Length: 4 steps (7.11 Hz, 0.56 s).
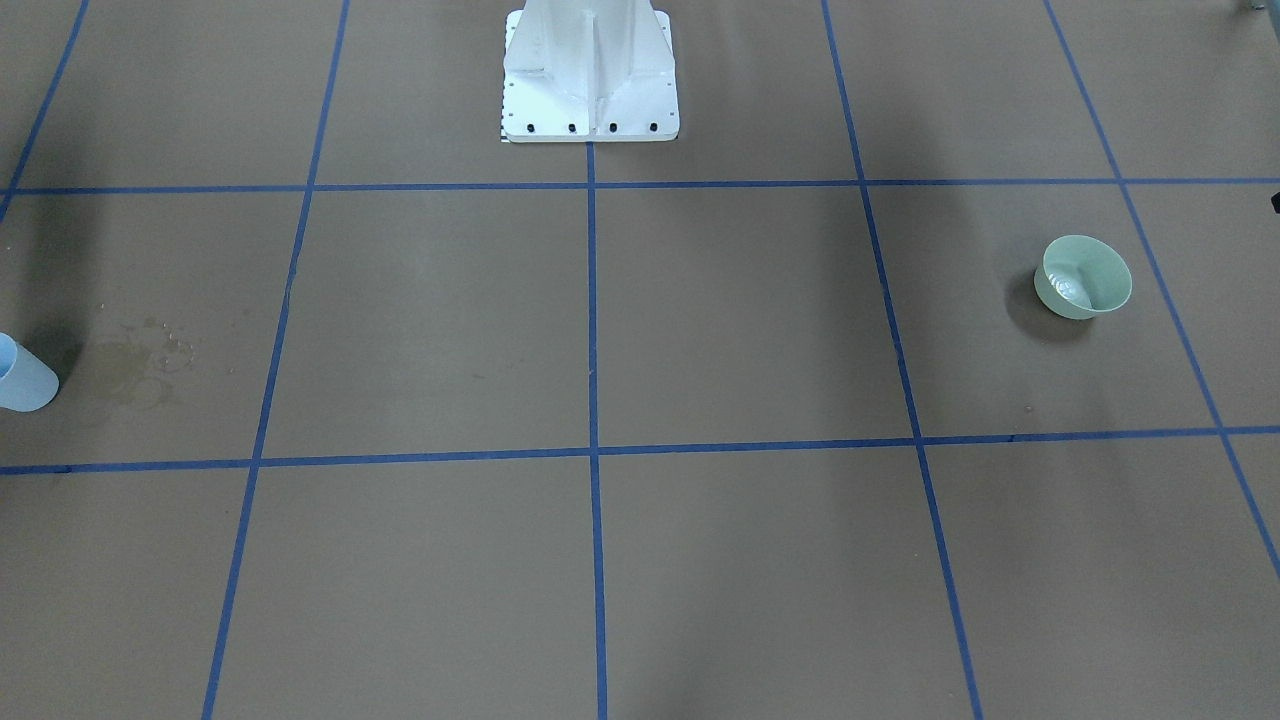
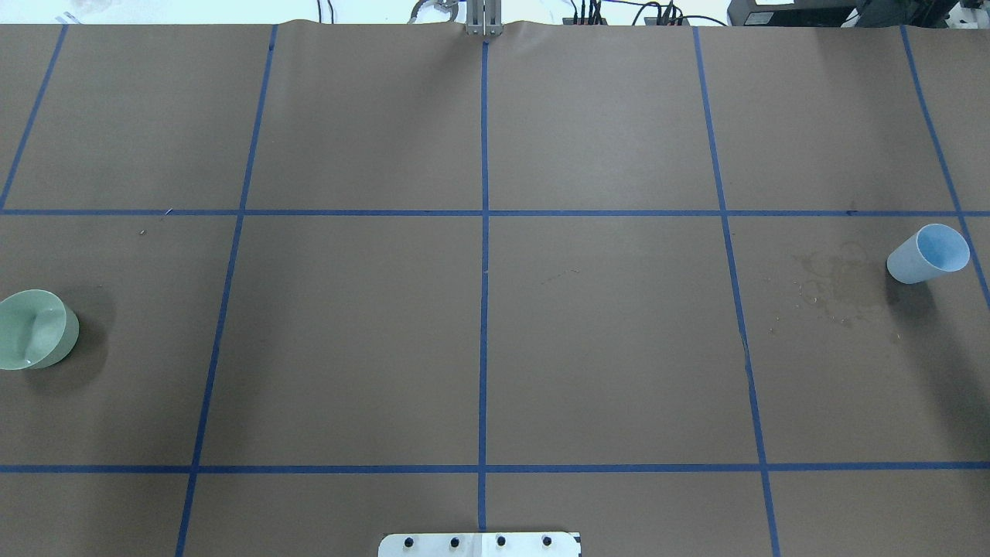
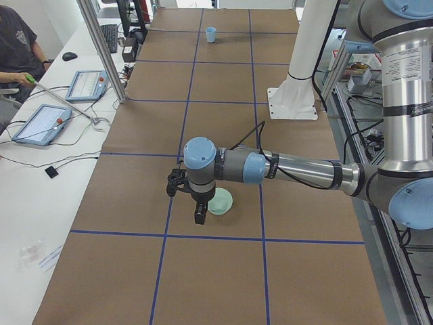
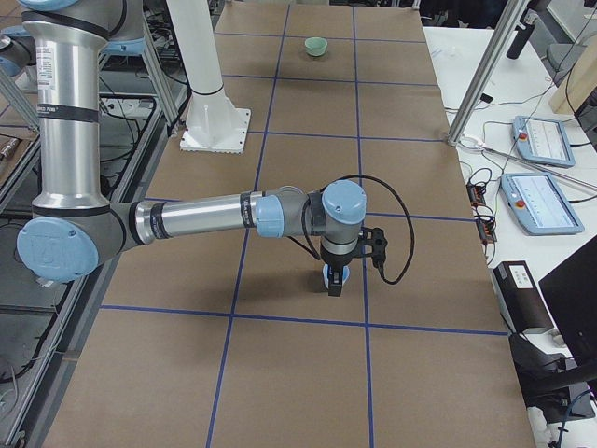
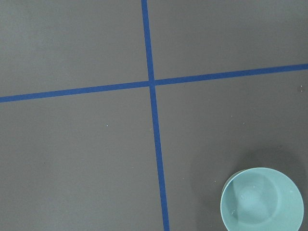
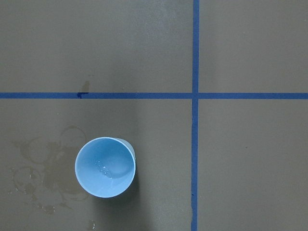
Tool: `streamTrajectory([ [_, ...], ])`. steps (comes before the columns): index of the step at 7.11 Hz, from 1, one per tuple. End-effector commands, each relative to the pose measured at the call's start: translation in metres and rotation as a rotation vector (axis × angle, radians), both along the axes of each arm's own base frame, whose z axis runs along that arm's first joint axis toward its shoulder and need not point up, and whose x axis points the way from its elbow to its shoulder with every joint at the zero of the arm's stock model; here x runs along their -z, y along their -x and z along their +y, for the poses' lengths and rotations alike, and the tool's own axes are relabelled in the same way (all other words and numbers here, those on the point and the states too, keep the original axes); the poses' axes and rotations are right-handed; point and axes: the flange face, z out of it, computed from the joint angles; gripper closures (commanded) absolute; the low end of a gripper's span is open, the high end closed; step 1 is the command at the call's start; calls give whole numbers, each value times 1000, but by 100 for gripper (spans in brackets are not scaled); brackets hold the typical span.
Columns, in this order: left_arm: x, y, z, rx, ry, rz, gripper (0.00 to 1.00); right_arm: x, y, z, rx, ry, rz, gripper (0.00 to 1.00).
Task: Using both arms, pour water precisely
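A pale green bowl (image 1: 1083,278) stands on the brown table on my left side; it also shows in the overhead view (image 2: 31,329) and low right in the left wrist view (image 5: 262,199). A light blue cup (image 2: 926,254) stands upright on my right side. In the right wrist view the cup (image 6: 106,167) has faint glints of water (image 6: 103,168) at its bottom. My left arm (image 3: 304,169) holds the left gripper (image 3: 200,214) pointing down high above the table. My right arm (image 4: 205,217) holds the right gripper (image 4: 334,284) well above the cup's height. I cannot tell whether either gripper is open or shut.
Blue tape lines (image 2: 484,232) divide the table into squares. Dried water rings (image 2: 835,286) stain the paper beside the cup. The white pedestal (image 1: 590,80) stands at the robot's edge. A side bench with tablets (image 3: 40,122), a metal post (image 3: 101,54) and a seated person (image 3: 17,47) lies beyond the far edge.
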Motion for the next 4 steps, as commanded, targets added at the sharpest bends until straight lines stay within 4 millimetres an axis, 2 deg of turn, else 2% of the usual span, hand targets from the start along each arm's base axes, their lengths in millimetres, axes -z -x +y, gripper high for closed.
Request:
streamTrajectory([
  [1,5,1,22,-9,-44,17,0,1,0,1,0,-2,0,0],
  [4,-3,1,32,-3,-20,23,0,-5,0,7,2,-7,0,0],
])
